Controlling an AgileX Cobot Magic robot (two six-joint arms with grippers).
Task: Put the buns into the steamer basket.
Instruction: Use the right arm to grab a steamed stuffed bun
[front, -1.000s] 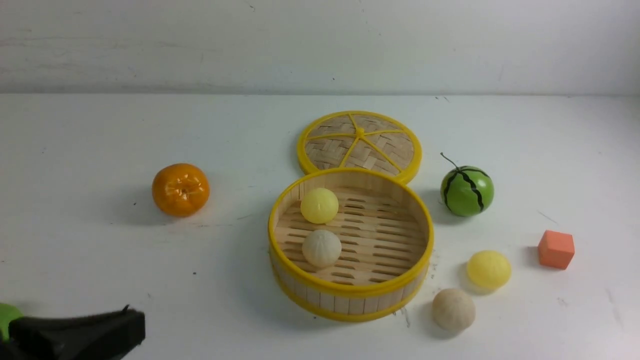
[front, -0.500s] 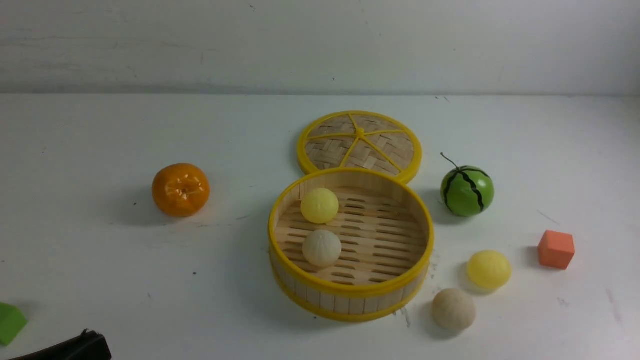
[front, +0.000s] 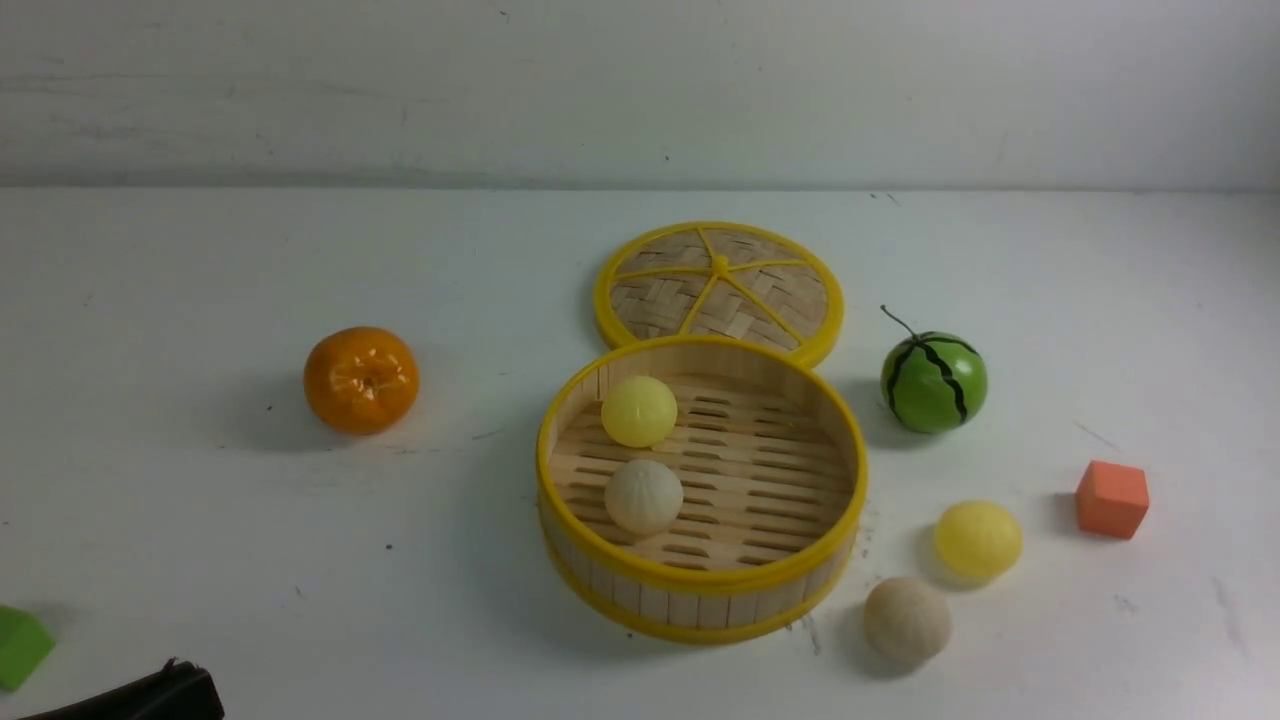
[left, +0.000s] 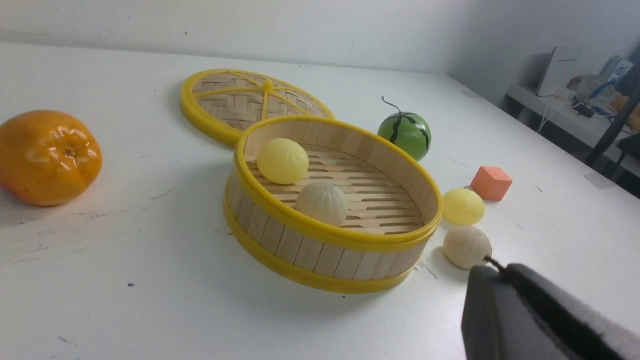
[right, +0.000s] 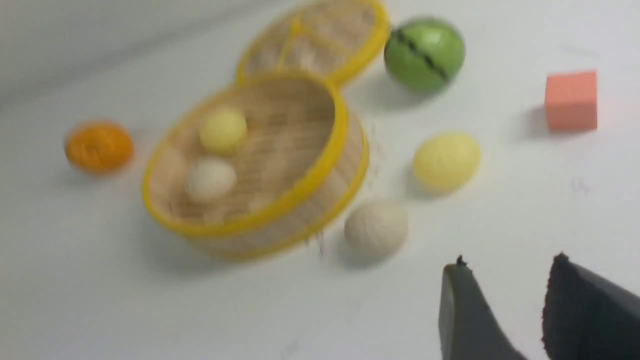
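Observation:
The steamer basket (front: 700, 603) stands mid-table. It holds one pale yellow bun (front: 639, 411) and one cream bun (front: 643, 496). A second yellow bun (front: 977, 539) and a second cream bun (front: 906, 620) lie on the table to the basket's right. My left gripper (front: 175, 690) is raised at the near left corner, far from the basket, jaws shut and empty (left: 500, 267). My right gripper (right: 507, 272) is out of the front view. In its blurred wrist view it is open and empty, a short way from the outside cream bun (right: 376, 227).
The flat woven lid (front: 719, 290) lies behind the basket. An orange tangerine (front: 361, 379) sits at the left and a green watermelon ball (front: 934, 382) at the right. An orange-red cube (front: 1112, 498) is at the far right, and a green block (front: 20, 647) at the near left edge.
My left gripper has drawn back down and to the left, nearly out of the front view, uncovering the green block. Buns and basket have not moved.

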